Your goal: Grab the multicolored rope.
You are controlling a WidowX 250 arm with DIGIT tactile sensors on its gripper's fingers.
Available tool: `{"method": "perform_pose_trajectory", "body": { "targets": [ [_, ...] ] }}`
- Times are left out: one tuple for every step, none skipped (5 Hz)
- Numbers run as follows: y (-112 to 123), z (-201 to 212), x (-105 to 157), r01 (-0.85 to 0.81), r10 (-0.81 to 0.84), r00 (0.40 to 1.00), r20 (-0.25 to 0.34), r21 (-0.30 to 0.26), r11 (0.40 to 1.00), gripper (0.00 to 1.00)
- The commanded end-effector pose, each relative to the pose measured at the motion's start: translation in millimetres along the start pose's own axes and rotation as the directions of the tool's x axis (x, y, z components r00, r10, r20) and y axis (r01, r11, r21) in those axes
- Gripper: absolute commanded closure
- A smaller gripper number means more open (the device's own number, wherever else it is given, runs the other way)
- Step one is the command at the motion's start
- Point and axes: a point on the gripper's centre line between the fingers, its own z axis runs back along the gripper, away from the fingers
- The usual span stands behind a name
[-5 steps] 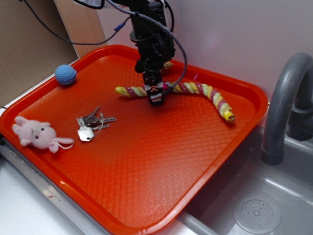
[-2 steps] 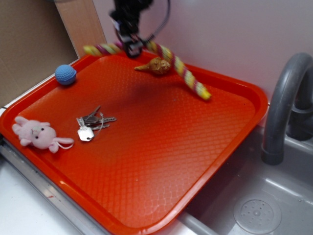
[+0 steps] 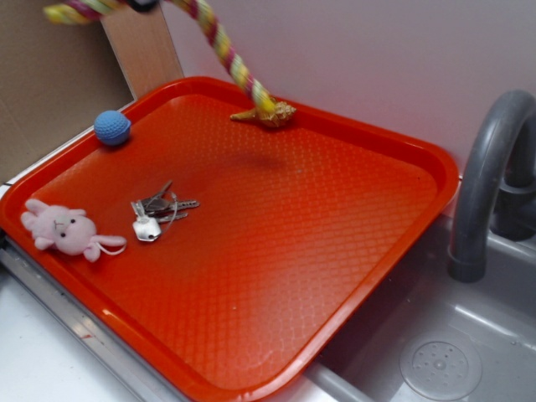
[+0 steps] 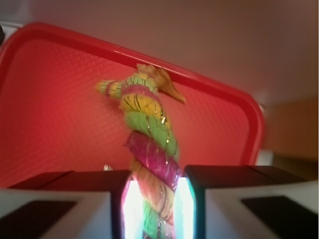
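The multicolored rope [image 3: 219, 43] hangs in the air above the back of the orange tray [image 3: 352, 251]. One yellow end dangles just over the tan seashell [image 3: 270, 115]; the other end sticks out at the top left. In the exterior view only a dark sliver of the gripper shows at the top edge. In the wrist view my gripper [image 4: 155, 204] is shut on the multicolored rope [image 4: 149, 134], its twisted yellow, green and magenta strands squeezed between both fingers.
On the tray lie a blue crocheted ball [image 3: 111, 127], a bunch of keys [image 3: 155, 212] and a pink plush bunny [image 3: 65, 229]. A grey sink [image 3: 435, 352] with a curved faucet [image 3: 481, 176] lies to the right. A wall stands close behind.
The rope was lying on the tray with the gripper down on it; since then it has been lifted up and to the left, uncovering the seashell. The arm has risen almost out of view.
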Motion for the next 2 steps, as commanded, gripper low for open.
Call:
{"method": "perform_pose_trajectory", "body": {
  "targets": [
    [4.4,50.0,-44.8,-0.282,0.287,0.952,0.108,-0.061,0.957,1.00],
    [4.4,50.0,-44.8,-0.282,0.287,0.952,0.108,-0.061,0.957,0.00]
  ]
}}
